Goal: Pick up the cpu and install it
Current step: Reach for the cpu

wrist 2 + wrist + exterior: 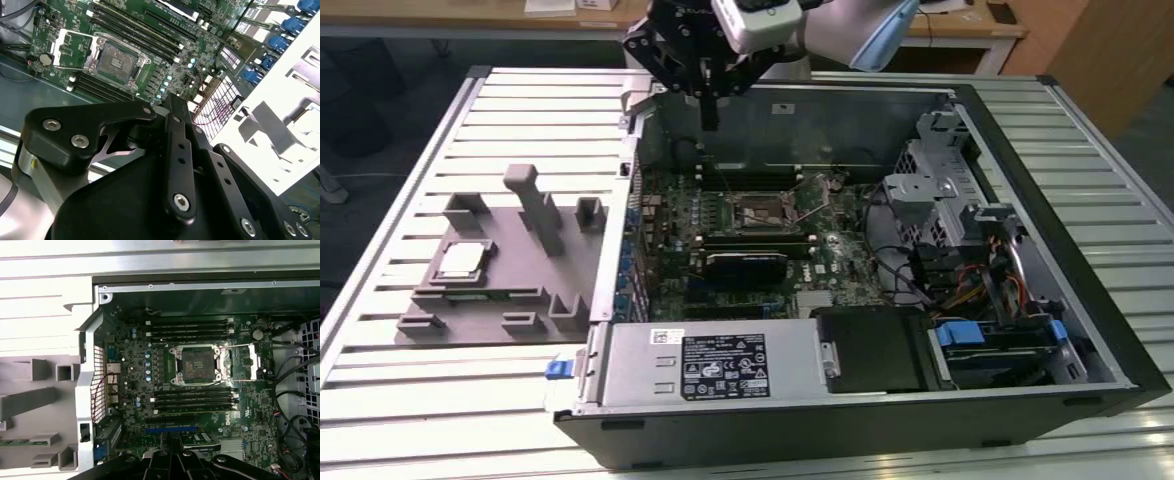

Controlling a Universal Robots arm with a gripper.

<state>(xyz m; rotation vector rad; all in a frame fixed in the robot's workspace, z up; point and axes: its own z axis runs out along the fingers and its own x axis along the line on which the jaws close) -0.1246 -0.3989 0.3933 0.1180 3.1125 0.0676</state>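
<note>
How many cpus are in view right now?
1. The cpu lies on the grey fixture at the exterior view's left, outside the case. The socket looks empty. Another could be hidden elsewhere.

Exterior view overlooks case [854, 125], both wrist views share socket [117, 62] [194, 365]

Black, bolted claw [708, 118]; apparently pale-grey wrist [767, 22]

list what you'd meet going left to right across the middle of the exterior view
cpu → grey fixture's tall post → open processor socket → metal drive cage → computer case's right wall
</note>
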